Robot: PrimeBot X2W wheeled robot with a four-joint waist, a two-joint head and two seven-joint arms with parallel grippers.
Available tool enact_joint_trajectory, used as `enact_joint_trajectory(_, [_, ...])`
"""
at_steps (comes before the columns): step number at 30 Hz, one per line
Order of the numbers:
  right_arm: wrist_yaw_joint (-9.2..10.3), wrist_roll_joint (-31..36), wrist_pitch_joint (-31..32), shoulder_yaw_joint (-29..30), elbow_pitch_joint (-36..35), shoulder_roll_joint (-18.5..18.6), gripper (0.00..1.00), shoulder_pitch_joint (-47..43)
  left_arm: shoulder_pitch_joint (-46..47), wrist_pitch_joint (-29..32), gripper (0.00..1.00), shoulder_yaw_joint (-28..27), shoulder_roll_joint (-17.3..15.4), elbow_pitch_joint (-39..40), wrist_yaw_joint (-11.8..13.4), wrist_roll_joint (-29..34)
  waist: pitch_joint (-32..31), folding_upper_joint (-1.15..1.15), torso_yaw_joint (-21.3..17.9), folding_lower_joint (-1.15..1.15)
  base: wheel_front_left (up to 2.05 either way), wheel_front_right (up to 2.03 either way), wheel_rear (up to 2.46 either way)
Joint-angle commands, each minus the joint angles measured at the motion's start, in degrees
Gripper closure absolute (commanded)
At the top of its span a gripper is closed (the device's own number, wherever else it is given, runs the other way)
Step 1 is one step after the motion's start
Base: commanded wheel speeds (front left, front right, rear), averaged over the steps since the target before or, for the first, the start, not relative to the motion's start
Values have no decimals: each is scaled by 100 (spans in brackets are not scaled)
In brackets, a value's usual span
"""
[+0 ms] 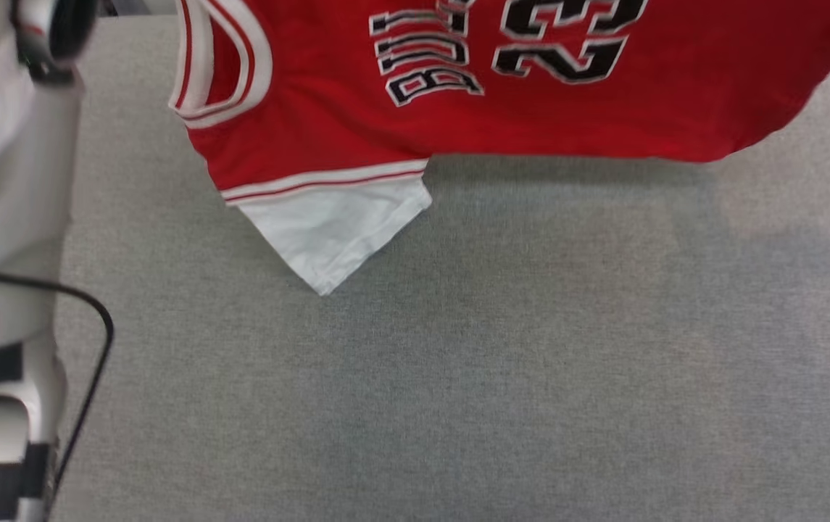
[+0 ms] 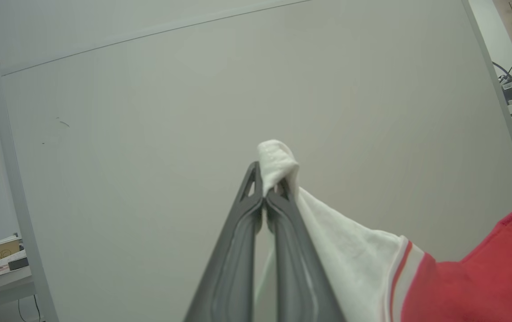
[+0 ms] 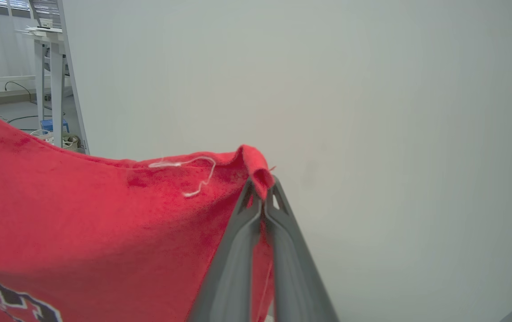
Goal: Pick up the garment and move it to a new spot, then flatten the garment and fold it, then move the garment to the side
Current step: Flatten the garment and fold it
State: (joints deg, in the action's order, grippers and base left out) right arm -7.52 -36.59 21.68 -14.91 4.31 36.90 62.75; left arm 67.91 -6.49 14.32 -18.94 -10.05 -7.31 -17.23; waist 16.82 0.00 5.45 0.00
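Garment [image 1: 530, 123]: red T-shirt with black-and-white lettering and a "23", hanging spread between the two hands over the grey bench [image 1: 458, 406]. Its shadow falls on the bench beneath it, so I judge it lifted. I cannot tell whether the tip of the dangling white sleeve [image 1: 335, 225] brushes the surface. Left hand [image 2: 264, 190]: closed, pinching the edge of a white sleeve [image 2: 349, 255], with a small tuft of cloth poking out past the fingertips. From the pinch the sleeve runs down to the right of the hand in its wrist view, through the striped trim into the red body. Right hand [image 3: 262, 197]: closed on a fold of the red edge. The cloth falls away to its left, with a loose white thread [image 3: 193, 176] just left of the fingertips. Reason for the hold, as I read it: two pinches far apart let the cloth's own weight pull it open, so it can be carried and laid down broad rather than bunched. Step in hand looks like the carry to a new spot; flattening and folding are not yet done. Risk: both pinches are shallow and near the edge, so a tug could slip one free.
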Motion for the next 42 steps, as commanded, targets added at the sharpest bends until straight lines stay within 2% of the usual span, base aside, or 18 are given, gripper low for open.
enact_joint_trajectory(1, [3,72,23,-13,102,-51,100,264,307,-4,100,46,-76,-126,-16,-60,598,0,20,0,0,0,0])
enact_joint_trajectory(7, [3,421,-77,-291,813,-258,100,1641,1807,-238,100,299,-202,-1038,-17,-142,1272,0,-14,0,0,0,0])
enact_joint_trajectory(13, [3,667,-422,-568,1643,-464,100,2913,3083,-516,100,445,-191,-1865,-17,-134,1599,0,-48,0,0,0,0])
enact_joint_trajectory(18, [3,720,-748,-788,2335,-634,100,3673,3741,-671,100,616,-191,-2357,-17,-133,1707,0,-63,0,0,0,0])
enact_joint_trajectory(23, [3,701,-1053,-1106,2885,-711,100,4095,4026,-773,100,691,-218,-2715,-17,-169,1831,0,-83,0,0,0,0])
enact_joint_trajectory(30, [3,434,-1411,-1621,3335,-758,100,3886,3547,-843,100,832,-260,-2900,-17,-296,1971,0,-96,0,0,0,0])
enact_joint_trajectory(35, [3,49,-1689,-1989,3252,-800,100,3323,2687,-849,100,818,-470,-2347,-17,-207,1905,0,-121,0,0,0,0])
enact_joint_trajectory(42, [3,-402,-1898,-2489,2792,-479,100,2156,967,-850,100,612,-623,-1495,26,-169,1488,0,-55,0,0,0,0])
